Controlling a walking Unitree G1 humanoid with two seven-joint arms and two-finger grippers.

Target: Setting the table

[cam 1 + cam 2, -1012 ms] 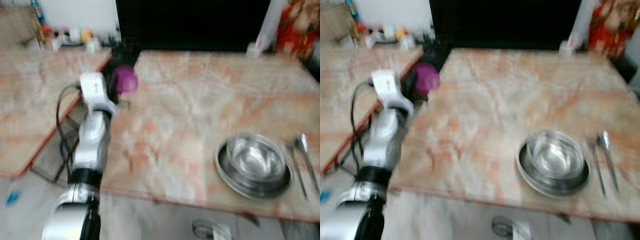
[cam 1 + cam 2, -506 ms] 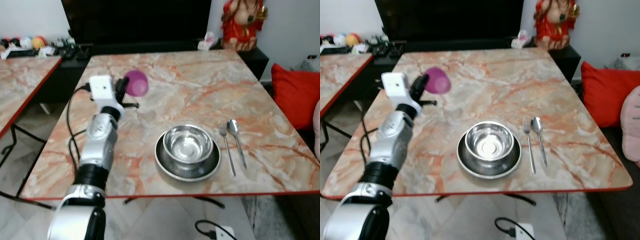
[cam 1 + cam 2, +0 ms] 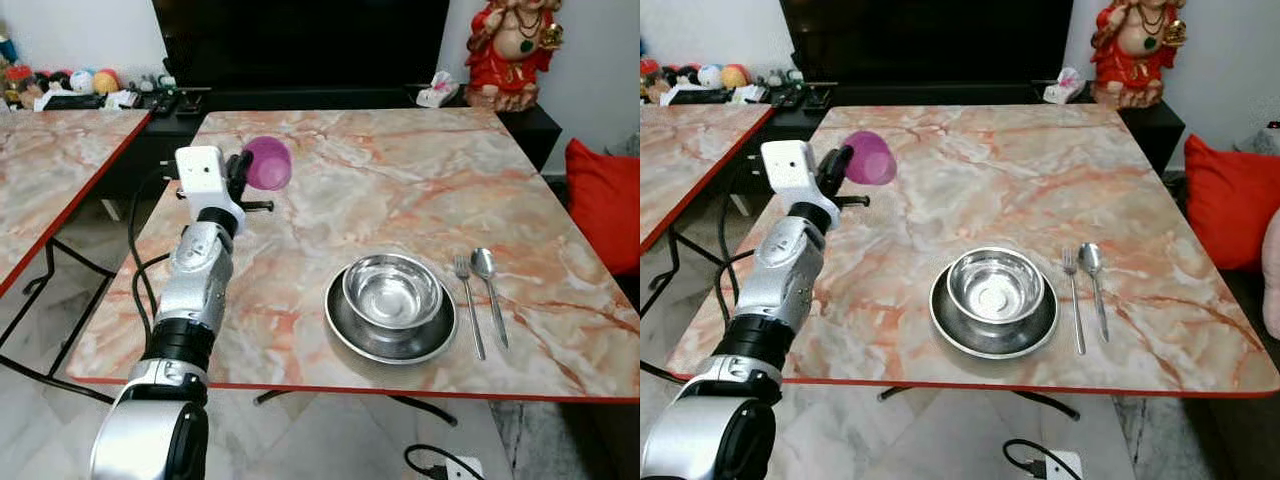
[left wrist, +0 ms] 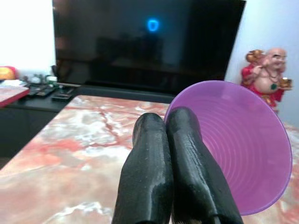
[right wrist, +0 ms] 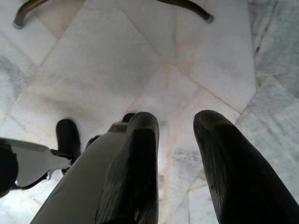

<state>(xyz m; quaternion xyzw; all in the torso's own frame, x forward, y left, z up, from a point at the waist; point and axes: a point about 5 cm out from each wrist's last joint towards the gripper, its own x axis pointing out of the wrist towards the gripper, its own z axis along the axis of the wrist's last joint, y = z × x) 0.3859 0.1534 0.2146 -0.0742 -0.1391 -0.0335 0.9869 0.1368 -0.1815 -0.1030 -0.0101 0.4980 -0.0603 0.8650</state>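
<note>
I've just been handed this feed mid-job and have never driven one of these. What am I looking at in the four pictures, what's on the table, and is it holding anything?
This is a walking humanoid with two silver arms, each ending in two long black fingers. The two wide pictures come from its head camera, looking down at a marble-patterned table. The other two come from cameras on its wrists, looking along the fingers.

On the table sits a steel bowl inside a steel plate, with a fork and a spoon lying to its right.

The left gripper is raised over the table's left side, shut on the rim of a purple cup, which is tilted on its side; the left wrist view shows its open mouth. The right gripper hangs idle, open, pointing at the tiled floor.
</note>
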